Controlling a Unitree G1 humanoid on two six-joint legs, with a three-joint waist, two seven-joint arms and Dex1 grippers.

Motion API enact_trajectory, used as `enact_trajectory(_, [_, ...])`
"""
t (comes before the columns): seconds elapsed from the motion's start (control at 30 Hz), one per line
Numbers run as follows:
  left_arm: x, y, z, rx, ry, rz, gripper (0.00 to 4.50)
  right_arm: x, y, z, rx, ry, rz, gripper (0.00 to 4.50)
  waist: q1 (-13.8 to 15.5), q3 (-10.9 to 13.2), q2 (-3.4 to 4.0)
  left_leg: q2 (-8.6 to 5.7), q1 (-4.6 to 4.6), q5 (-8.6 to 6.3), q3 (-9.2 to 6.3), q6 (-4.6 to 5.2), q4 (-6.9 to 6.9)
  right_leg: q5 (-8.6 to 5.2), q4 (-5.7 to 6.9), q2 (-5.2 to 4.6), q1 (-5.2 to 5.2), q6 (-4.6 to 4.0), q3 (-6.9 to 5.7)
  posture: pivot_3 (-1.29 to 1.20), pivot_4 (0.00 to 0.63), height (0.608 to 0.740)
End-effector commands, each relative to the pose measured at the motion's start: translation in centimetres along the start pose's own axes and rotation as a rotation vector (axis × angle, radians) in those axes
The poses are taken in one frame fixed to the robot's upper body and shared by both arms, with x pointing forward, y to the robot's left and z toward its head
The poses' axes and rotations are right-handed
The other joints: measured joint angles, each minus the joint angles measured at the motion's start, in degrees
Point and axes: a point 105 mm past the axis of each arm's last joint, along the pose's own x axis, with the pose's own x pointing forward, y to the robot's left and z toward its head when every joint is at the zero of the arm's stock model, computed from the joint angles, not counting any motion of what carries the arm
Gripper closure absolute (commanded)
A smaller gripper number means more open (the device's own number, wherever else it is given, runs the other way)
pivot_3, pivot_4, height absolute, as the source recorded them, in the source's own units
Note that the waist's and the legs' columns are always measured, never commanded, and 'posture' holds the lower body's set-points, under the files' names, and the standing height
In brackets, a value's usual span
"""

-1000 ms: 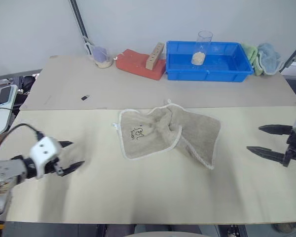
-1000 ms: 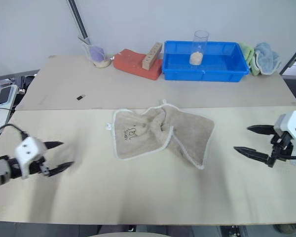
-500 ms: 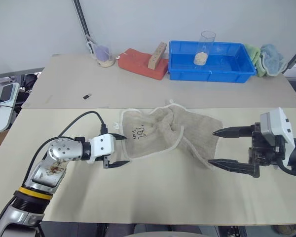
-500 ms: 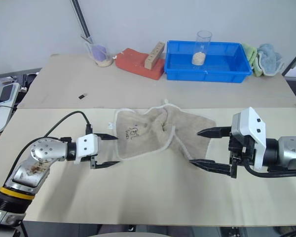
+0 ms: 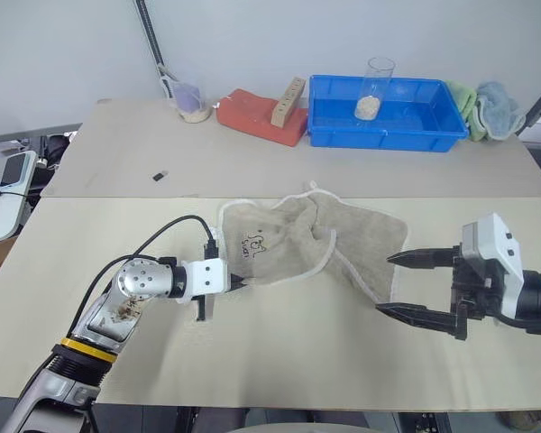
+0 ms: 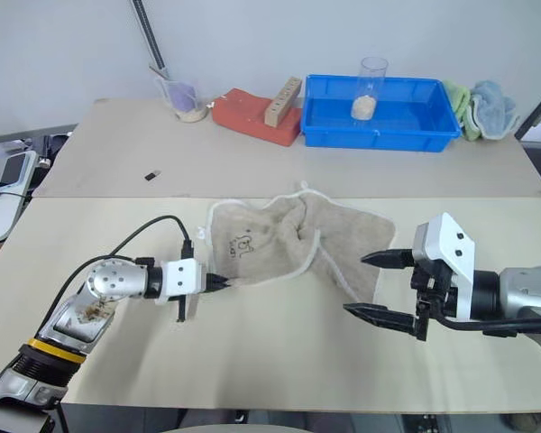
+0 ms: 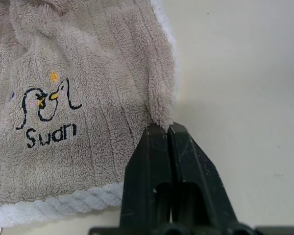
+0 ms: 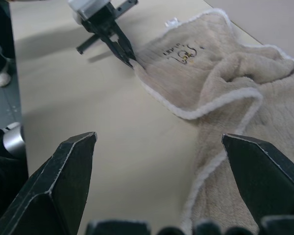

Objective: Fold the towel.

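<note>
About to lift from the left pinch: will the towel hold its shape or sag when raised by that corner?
Probably sags: the towel already lies rumpled with a soft fold through its middle. It looks light and fluffy, so the left pincer, shut on one corner, should likely hold it. The free end near the open right pincer would likely drag.

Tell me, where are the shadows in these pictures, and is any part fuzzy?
Left eye view: a soft shadow lies on the table under the right end effector. Left wrist view: the towel casts a faint shadow beside its pinched edge, and the left end effector looks sharp. Right wrist view: the big black fingers up close look a bit fuzzy.
</note>
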Motion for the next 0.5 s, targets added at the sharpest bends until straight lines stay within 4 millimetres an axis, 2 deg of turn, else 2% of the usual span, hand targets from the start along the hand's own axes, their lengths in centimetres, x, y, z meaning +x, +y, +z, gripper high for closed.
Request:
enact_trajectory(0.03, [-0.2,0.0,0.2,-0.024,-0.005,0.013,4.48,0.6,-0.9,-1.0,-0.069,0.052,-0.047,0.00,0.0,0.0,0.01,0.00,0.00,0.00,0.00,0.00,0.00,0.00,0.00,0.00,0.00,0.00,-0.01,0.00,0.150,0.740])
enact_trajectory(0.13, [-0.6,0.3,0.5,-0.070,-0.019,0.036,4.48,1.8,-1.9,-2.4,-0.071,0.070,-0.086,0.00,-0.1,0.0,0.00,0.01,0.00,0.00,0.00,0.00,0.01,0.00,0.00,0.01,-0.01,0.00,-0.02,0.00,0.150,0.740])
enact_trajectory(0.2, [-1.0,0.2,0.4,-0.074,-0.015,0.036,4.48,2.8,-2.8,-4.1,-0.058,0.102,-0.127,0.00,-0.3,0.0,0.00,0.01,0.00,0.00,-0.01,0.00,0.02,0.00,0.00,0.02,-0.02,0.00,-0.02,0.00,0.150,0.740])
enact_trajectory(0.33, [-1.8,0.0,-0.2,-0.093,0.001,0.050,4.48,4.2,-2.9,-7.1,-0.047,0.158,-0.127,0.00,-0.2,0.0,0.01,0.00,-0.01,0.00,-0.04,0.00,0.03,0.00,0.02,0.01,-0.04,0.00,-0.04,0.00,0.150,0.740])
enact_trajectory(0.5, [-2.1,-0.2,-0.6,-0.106,0.005,0.061,4.48,5.0,-2.6,-8.0,-0.056,0.161,-0.107,0.00,-0.2,0.0,0.05,0.00,0.00,0.00,-0.05,0.00,0.05,0.00,0.04,0.01,-0.04,0.00,-0.03,0.00,0.150,0.740])
